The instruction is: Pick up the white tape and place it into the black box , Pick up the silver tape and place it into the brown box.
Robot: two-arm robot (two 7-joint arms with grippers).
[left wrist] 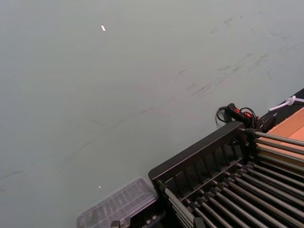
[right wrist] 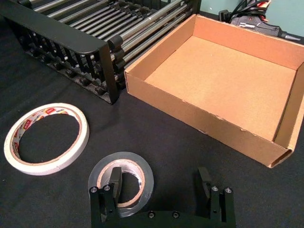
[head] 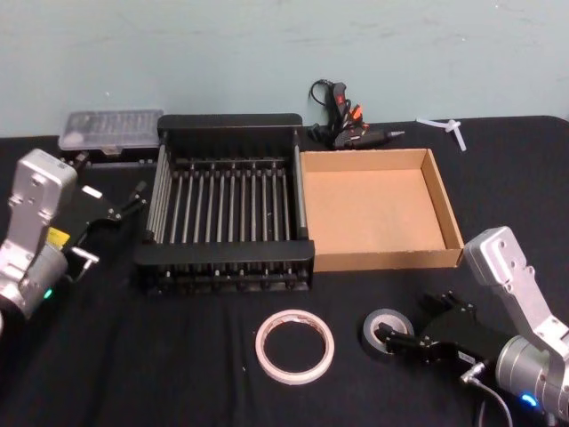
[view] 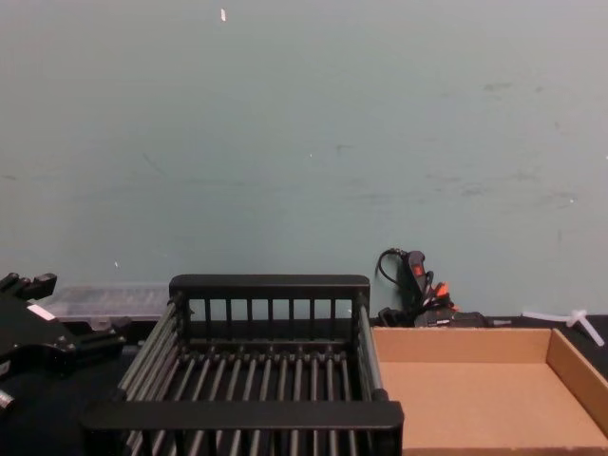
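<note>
The white tape (head: 294, 346) (right wrist: 46, 137) lies flat on the black cloth in front of the black box (head: 222, 253) (right wrist: 57, 28), with red print on its inner core. The silver tape (head: 387, 331) (right wrist: 142, 166) lies to its right, in front of the brown box (head: 382, 260) (right wrist: 199, 118). My right gripper (head: 416, 318) (right wrist: 159, 178) is down at the silver tape and open. One finger stands inside the roll's core, the other outside it on the right. My left gripper (head: 111, 231) is parked left of the black box, open and holding nothing. Both boxes are empty.
A clear plastic case (head: 111, 129) sits at the back left beside the black box. A glue gun with its cord (head: 342, 120) lies behind the brown box, and a white plastic piece (head: 449, 129) lies at the back right. A pale wall stands behind the table.
</note>
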